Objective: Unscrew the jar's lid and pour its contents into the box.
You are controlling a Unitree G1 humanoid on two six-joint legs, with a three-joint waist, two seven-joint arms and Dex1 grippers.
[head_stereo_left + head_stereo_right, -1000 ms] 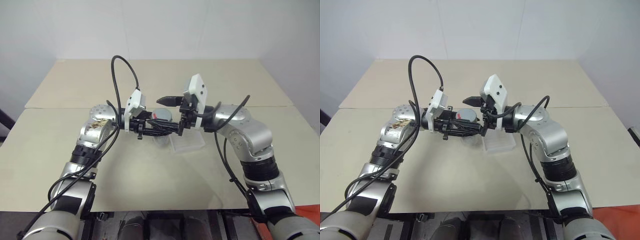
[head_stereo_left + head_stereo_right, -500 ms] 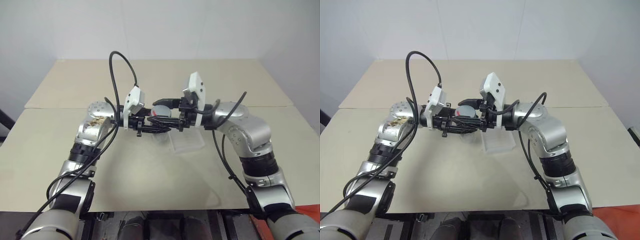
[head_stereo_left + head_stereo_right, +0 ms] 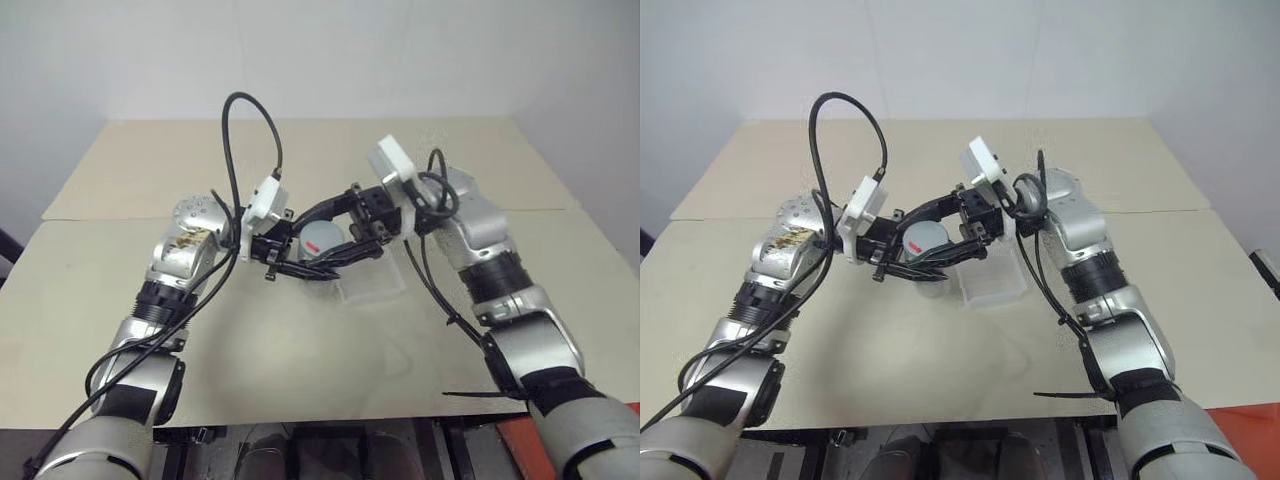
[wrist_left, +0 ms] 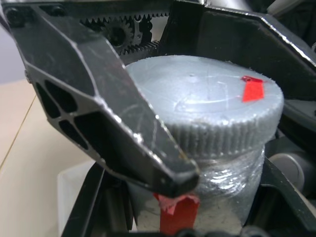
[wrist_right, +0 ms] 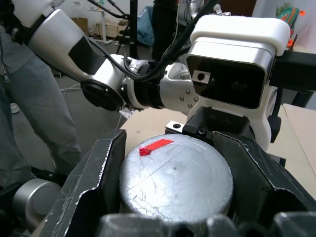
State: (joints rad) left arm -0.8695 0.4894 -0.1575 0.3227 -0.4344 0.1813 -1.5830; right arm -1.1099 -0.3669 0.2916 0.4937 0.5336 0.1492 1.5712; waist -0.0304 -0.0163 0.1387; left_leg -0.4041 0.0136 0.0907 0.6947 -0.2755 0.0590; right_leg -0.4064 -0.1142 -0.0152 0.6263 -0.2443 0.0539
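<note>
Right pincer (image 5: pixel 170 182) now clamps the lid (image 5: pixel 176 177).
Open a second ago, it has closed and swung round; left pincer (image 3: pixel 318 262) holds the jar (image 4: pixel 217 192) above the surface (image 3: pixel 300 350), beside the box (image 3: pixel 375 285). Unscrewing has begun.

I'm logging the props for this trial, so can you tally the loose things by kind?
jar: 1
lid: 1
box: 1
Total: 3
</note>
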